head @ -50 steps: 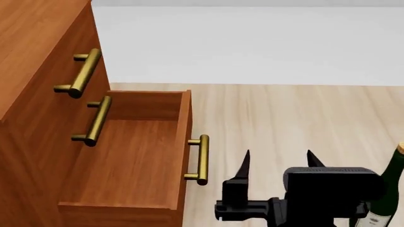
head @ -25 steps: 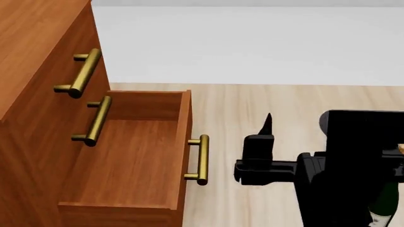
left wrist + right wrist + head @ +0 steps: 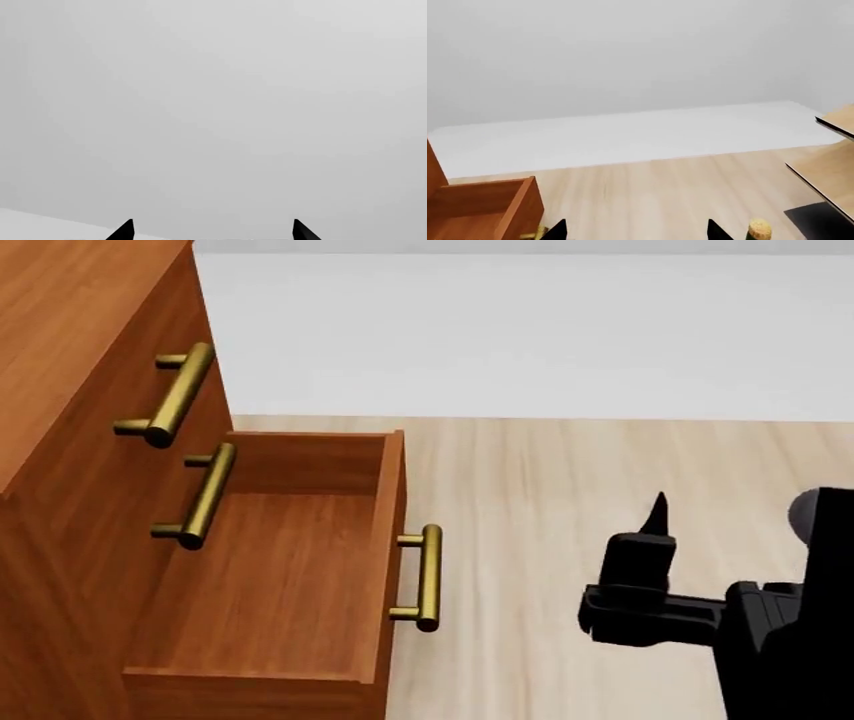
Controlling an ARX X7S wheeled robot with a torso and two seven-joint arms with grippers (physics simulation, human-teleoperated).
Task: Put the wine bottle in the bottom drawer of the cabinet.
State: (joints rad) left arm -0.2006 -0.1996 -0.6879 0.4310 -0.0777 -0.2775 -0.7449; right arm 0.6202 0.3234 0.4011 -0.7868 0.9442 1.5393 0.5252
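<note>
The cabinet (image 3: 67, 390) fills the left of the head view. Its bottom drawer (image 3: 390, 500) is pulled out and shows a bare wooden floor, with the brass handle (image 3: 426, 578) on its front. Only the tan cork of the wine bottle (image 3: 758, 229) shows, in the right wrist view, just outside one fingertip; in the head view the bottle is hidden behind my right arm. My right gripper (image 3: 636, 232) is open with nothing between its fingers; one finger (image 3: 655, 512) shows to the right of the drawer. My left gripper (image 3: 213, 231) is open, faces a grey wall, and holds nothing.
A pale wood rack (image 3: 830, 170) on a black base (image 3: 820, 220) stands beyond the bottle in the right wrist view. The drawer's corner (image 3: 520, 205) sits on the opposite side. Light wood floor (image 3: 574, 470) runs from the drawer to the white wall.
My right gripper rose, then shifted right, away from the drawer. The bottle, seen earlier at the head view's right edge, is now covered by the arm.
</note>
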